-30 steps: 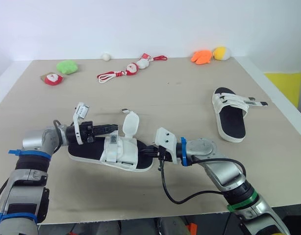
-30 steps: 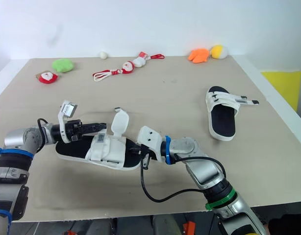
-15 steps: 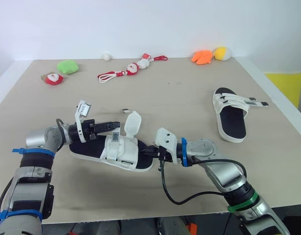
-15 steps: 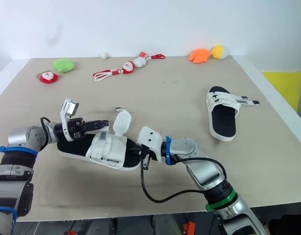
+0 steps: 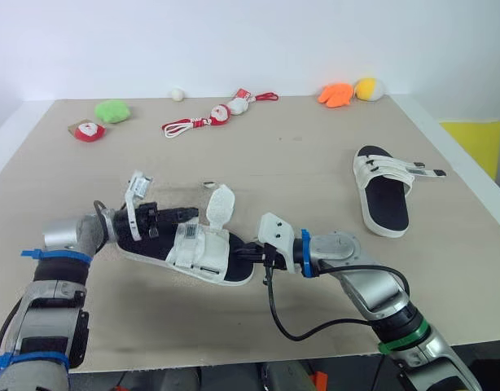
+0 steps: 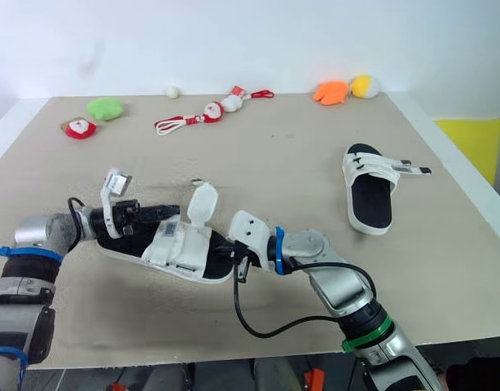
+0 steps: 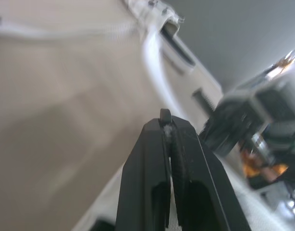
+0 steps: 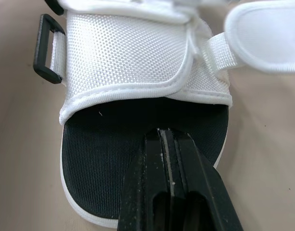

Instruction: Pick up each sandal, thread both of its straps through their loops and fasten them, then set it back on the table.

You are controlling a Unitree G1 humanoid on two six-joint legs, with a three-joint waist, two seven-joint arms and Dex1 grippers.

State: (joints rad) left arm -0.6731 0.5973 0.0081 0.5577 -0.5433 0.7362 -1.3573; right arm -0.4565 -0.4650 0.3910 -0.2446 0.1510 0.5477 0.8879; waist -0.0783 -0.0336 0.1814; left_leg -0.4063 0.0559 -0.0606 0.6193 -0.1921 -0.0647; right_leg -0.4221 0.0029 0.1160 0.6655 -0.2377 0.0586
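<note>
A black-soled sandal with white straps (image 5: 195, 249) is seen on the beige worktop (image 5: 299, 163) between the left claw (image 5: 190, 213) and the right claw (image 5: 240, 252), both pressed together, forearms held low.

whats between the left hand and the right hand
The near sandal: its white upper, one strap flap standing up, sits between the left hand and right hand, in both eye views.

L arm (image 5: 69, 235) comes in low from the left, L gripper (image 5: 190, 213) pointing right, fingers pressed together. R arm (image 5: 360, 277) bent at elbow, wrist aimed left, R gripper (image 5: 242, 252) fingers closed tight.
</note>
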